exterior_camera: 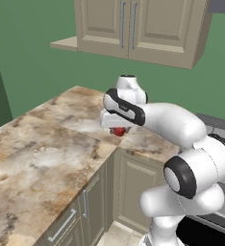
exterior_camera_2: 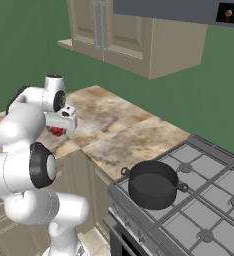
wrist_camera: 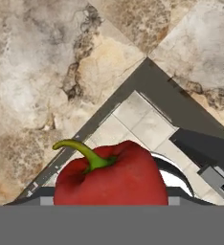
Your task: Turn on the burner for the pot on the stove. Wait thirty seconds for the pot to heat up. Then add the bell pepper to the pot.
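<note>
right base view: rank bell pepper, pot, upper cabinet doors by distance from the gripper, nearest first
1. bell pepper: right under the gripper, by the counter's front edge.
2. upper cabinet doors: on the wall above and behind the counter.
3. pot: front left burner of the stove, off to the arm's right.

2 and 3 are close; ranking is tentative.

A green wall [exterior_camera: 32, 62] runs behind the kitchen corner. Beige wall cabinets [exterior_camera: 133, 29] with slim metal handles hang on it, a small open shelf [exterior_camera: 64, 44] jutting from their left side. Below, the L-shaped counter [exterior_camera: 32, 144] has a mottled brown and cream marble top, with beige base cabinets [exterior_camera: 129, 187] and drawer fronts beneath. Pale floor tiles [exterior_camera: 118, 235] show in the near gap. In the right base view a grey hood [exterior_camera_2: 179, 10] hangs at the top right edge.
</note>
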Controlling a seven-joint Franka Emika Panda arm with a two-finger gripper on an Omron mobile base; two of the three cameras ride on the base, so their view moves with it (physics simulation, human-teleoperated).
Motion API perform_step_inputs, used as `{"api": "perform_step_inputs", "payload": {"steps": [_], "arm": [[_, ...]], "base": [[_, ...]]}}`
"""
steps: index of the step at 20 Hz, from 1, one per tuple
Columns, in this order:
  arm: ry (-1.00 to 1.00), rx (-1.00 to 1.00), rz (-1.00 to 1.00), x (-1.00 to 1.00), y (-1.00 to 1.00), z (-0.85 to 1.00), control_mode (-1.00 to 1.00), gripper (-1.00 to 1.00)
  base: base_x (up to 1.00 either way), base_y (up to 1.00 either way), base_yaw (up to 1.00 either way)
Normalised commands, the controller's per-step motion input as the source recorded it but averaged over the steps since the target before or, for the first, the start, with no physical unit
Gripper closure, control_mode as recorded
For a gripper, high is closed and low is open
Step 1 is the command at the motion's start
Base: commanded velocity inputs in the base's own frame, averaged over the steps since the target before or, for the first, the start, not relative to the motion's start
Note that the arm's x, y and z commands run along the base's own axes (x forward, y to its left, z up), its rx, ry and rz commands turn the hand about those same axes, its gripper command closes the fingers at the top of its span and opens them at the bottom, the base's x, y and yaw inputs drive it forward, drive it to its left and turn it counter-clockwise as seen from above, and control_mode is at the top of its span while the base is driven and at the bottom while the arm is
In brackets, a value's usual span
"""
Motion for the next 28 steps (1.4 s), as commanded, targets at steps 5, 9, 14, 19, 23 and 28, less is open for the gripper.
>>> {"api": "perform_step_inputs", "payload": {"steps": [5,9,14,19,23,28], "arm": [[-0.13,-0.09,0.00,-0.63,-0.40,-0.04,-1.00,1.00],[-0.33,0.00,-0.01,-0.64,-0.49,-0.05,-1.00,1.00],[-0.25,0.00,-0.03,-0.33,-0.57,0.07,-1.00,1.00],[-0.03,-0.03,-0.04,-0.01,-0.87,0.23,-1.00,1.00],[0.00,-0.01,-0.06,0.00,-1.00,0.15,-1.00,1.00],[0.00,0.00,-0.06,0.00,-1.00,0.04,-1.00,1.00]], "base": [[0.00,0.00,0.00],[0.00,0.00,0.00],[0.00,0.00,0.00],[0.00,0.00,0.00],[0.00,0.00,0.00],[0.00,0.00,0.00]]}}
